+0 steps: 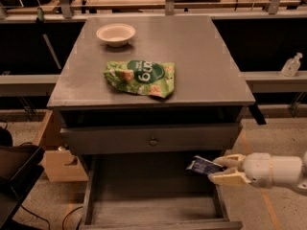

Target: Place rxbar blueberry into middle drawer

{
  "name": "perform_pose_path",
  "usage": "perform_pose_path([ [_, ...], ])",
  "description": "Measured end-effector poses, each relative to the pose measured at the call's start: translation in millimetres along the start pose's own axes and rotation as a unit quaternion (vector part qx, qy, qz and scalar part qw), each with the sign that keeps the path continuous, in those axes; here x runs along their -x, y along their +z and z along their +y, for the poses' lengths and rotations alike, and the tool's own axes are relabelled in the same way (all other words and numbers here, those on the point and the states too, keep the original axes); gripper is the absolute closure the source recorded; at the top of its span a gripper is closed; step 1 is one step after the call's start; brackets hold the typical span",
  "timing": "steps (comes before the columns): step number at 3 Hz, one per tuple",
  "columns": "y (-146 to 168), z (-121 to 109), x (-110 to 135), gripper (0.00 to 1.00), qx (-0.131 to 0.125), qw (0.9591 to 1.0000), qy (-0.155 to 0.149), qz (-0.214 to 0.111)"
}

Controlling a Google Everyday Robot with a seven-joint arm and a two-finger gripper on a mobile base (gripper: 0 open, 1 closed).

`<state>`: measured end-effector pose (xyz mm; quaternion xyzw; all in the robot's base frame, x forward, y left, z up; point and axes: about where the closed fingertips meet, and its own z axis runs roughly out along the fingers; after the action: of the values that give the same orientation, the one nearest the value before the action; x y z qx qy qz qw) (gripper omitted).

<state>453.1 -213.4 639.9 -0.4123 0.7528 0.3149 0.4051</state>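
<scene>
Below the grey cabinet surface (201, 56), the white end effector (218, 170) is pinching one end of the small, flat, navy-wrapped rxbar blueberry (202, 165), likely light, bendy and slick, above the right side of the open grey wooden middle drawer (144, 195).

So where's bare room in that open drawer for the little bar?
The middle drawer's plank floor lies bare from left wall to right wall. The only crowded spot is its right rear corner, where the gripper holds the rxbar blueberry.
</scene>
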Motion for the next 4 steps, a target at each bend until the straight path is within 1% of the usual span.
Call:
perform_pose_path([
  [1,66,9,-11,1.0,0.06,0.9965,-0.042,0.04],
  [2,66,9,-11,1.0,0.06,0.9965,-0.042,0.04],
  [3,92,10,-24,1.0,0.069,0.9955,-0.032,0.055],
  [4,136,10,-44,1.0,0.083,0.994,-0.017,0.069],
])
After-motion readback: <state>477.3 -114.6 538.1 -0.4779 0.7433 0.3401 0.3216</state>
